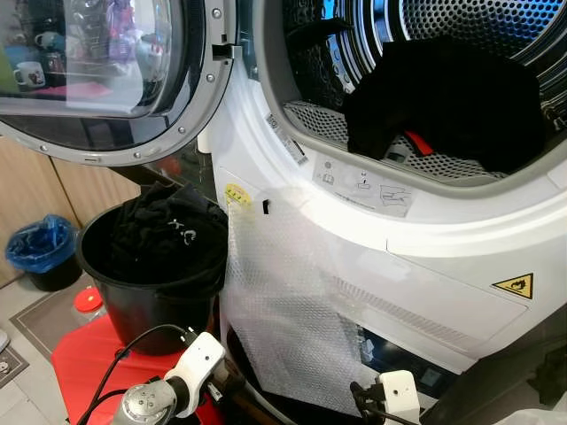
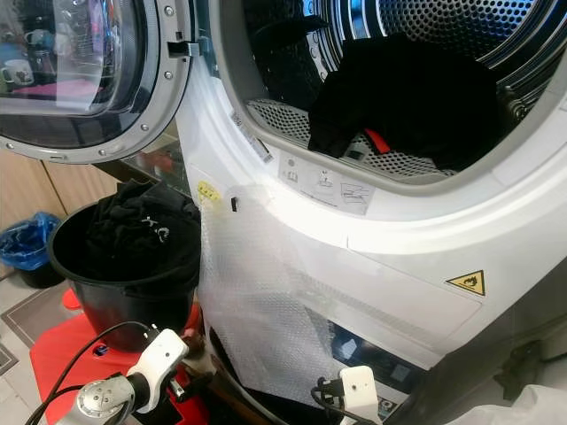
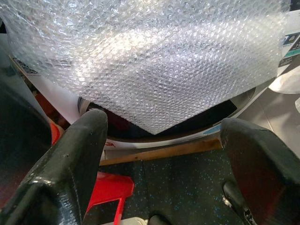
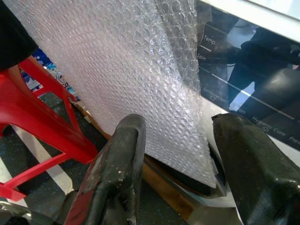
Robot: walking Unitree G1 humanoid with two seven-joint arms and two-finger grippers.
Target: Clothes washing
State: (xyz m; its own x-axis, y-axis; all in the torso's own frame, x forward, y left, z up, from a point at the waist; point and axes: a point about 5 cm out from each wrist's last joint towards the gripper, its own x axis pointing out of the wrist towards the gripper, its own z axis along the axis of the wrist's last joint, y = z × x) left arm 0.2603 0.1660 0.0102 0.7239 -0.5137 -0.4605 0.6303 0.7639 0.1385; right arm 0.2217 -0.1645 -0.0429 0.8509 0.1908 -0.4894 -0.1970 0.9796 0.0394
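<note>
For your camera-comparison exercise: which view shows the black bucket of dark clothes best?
The left eye view: the black bucket shows whole, rim to base, on the red stool beside the washing machine. The right eye view shows it too, nearer the edge. The right wrist view has the stool's legs; neither wrist view clearly shows the bucket.

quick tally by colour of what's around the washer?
Black: 3: clothes in drum, clothes in bucket, bucket
Red: 3: stool, lid, clothing in drum
Blue: 1: bin bag
Clear: 1: bubble wrap
Total: 8
</note>
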